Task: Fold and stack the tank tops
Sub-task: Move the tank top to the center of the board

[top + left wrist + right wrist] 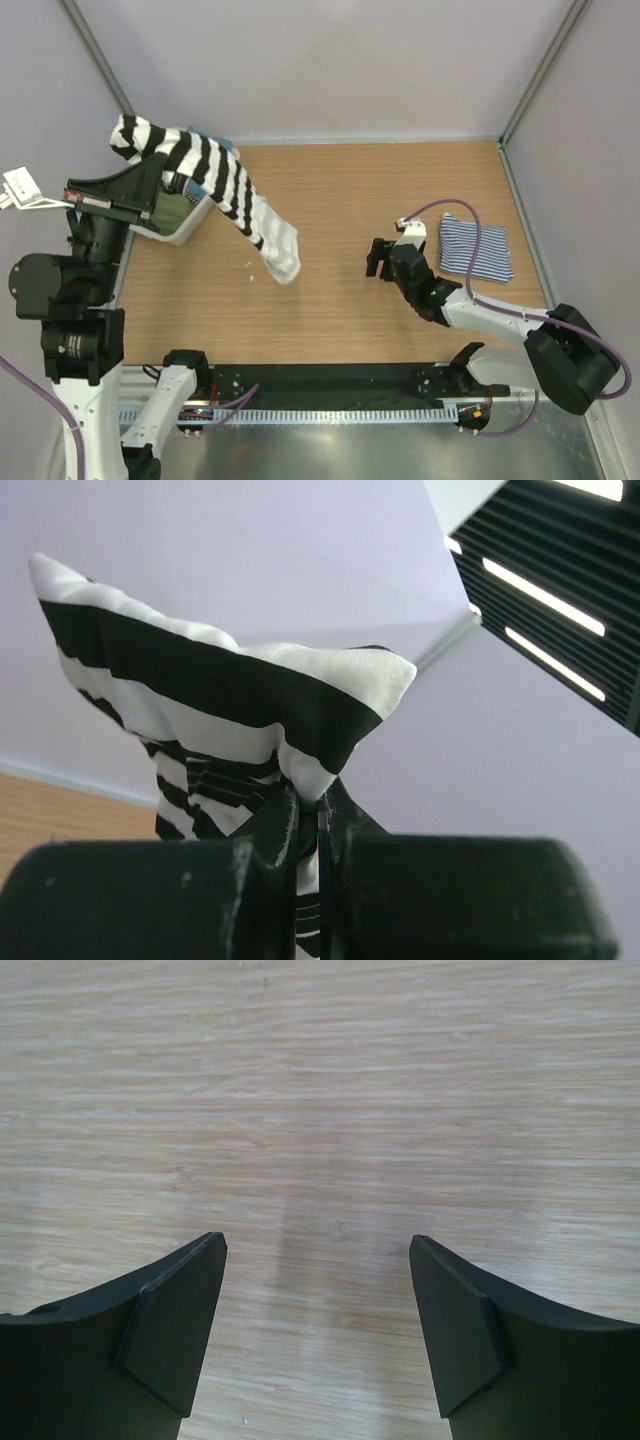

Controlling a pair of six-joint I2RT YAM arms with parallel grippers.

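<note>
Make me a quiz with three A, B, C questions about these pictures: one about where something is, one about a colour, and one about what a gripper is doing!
1. Where is the folded thin-striped top?
A) hanging in the air
B) flat on the table
C) draped over an arm

2. What colours are the stripes on the lifted top in the left gripper?
A) black and white
B) red and white
C) green and yellow

3. The right gripper is:
A) open and empty
B) shut on cloth
C) shut on nothing

Answers:
1 B, it lies flat on the wood on the right side.
2 A, broad black and white bands show in both views.
3 A, its fingers stand apart with only bare wood between them.
</note>
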